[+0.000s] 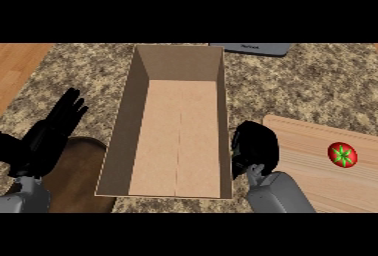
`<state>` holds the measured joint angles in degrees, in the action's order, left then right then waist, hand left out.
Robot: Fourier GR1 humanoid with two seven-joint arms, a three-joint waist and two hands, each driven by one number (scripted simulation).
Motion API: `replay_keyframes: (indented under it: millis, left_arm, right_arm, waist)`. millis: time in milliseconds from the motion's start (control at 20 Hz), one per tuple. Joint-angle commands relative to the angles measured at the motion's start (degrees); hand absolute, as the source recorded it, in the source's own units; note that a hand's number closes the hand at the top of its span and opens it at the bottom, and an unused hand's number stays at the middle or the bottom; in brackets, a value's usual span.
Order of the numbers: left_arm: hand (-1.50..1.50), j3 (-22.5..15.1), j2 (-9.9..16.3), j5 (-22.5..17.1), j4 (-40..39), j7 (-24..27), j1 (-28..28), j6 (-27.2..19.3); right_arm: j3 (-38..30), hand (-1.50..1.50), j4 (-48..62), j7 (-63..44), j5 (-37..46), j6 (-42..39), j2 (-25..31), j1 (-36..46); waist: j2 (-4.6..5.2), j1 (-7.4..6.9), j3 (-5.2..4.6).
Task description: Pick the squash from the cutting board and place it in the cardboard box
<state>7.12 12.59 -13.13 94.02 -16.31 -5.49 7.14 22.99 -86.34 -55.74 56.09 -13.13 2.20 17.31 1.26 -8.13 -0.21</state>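
The cardboard box (pixel 125 120) stands open in the middle of the counter, long side running away from me, with a bare floor inside. The wooden cutting board (pixel 310 175) lies to its right. My right hand (pixel 255 147) hovers over the board's left edge, just beside the box's right wall, with its fingers curled into a ball. The squash shows neither on the board nor in the box; the curled hand hides it. My left hand (pixel 52 132) rests open at the left, fingers up.
A red round vegetable with a green star top (pixel 342 154) lies on the board's right part. A grey device (pixel 258 48) sits at the counter's far edge. A dark brown round object (pixel 77 170) lies left of the box, under my left hand.
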Motion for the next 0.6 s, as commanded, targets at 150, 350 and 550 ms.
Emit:
replay_keyframes:
  millis: [150, 350, 550]
  left_arm:
    - [0.0, -1.8, -0.3, 0.4, -1.2, -1.1, -3.8, 0.5]
    - [0.0, -2.5, -0.5, 0.7, -2.0, -1.4, -4.4, 0.7]
    - [0.0, -3.2, -1.0, 0.8, -2.0, -1.8, -5.0, 0.7]
  right_arm:
    - [9.5, 1.5, 8.3, -13.6, -2.5, 4.4, -2.1, 14.0]
    - [12.1, 1.5, 11.0, -17.4, -3.0, 7.3, -2.2, 21.2]
    - [13.6, 1.5, 13.0, -19.9, -3.0, 8.6, -2.2, 29.0]
  waist:
    - [0.54, -3.28, 0.03]
    - [0.12, -3.5, -0.03]
    - [-0.31, -4.18, -0.11]
